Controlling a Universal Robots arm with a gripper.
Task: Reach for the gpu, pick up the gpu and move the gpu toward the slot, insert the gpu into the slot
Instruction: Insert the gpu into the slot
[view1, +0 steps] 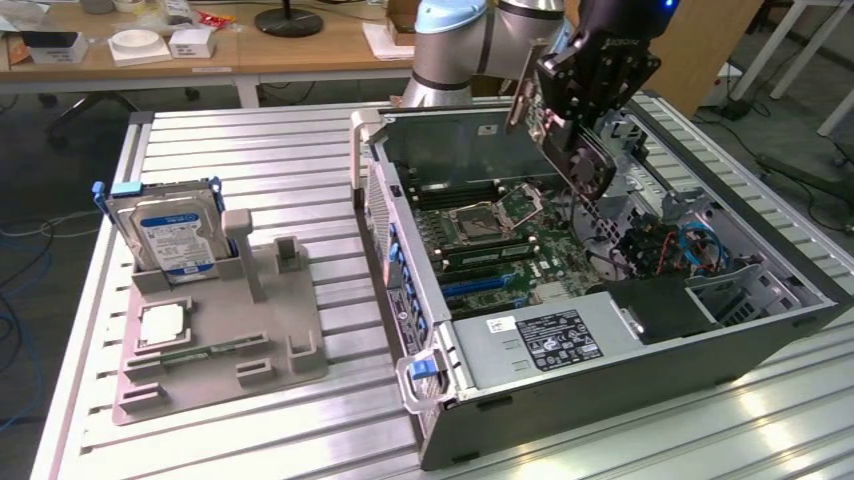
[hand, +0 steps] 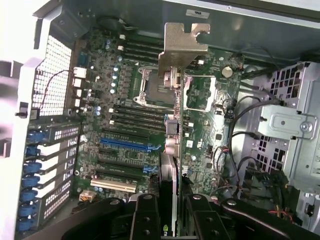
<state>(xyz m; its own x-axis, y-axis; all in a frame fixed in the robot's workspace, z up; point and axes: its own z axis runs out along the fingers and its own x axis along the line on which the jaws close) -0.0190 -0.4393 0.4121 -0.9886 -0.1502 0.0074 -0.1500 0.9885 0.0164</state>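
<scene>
My gripper (view1: 571, 118) hangs over the open computer case (view1: 641, 350), shut on the gpu (view1: 589, 166), which is held edge-down and tilted above the motherboard. In the wrist view the gpu (hand: 170, 145) runs edge-on away from my two black fingers (hand: 146, 216), and its silver end bracket (hand: 183, 44) sits at the far end. My gripper (hand: 169, 202) clamps the card around its middle. The blue slot (hand: 125, 145) lies on the motherboard a little to one side of the card's edge; it is also visible in the exterior view as the blue slot (view1: 474, 286). The card is well above the board, apart from it.
The case's rear wall with blue latches (hand: 30, 185) and the drive cage (hand: 287, 125) with cables flank the board. On the exterior view's left, a grey holder tray (view1: 267, 330) carries a blue-labelled hard drive (view1: 170, 235) and a memory stick (view1: 200, 352).
</scene>
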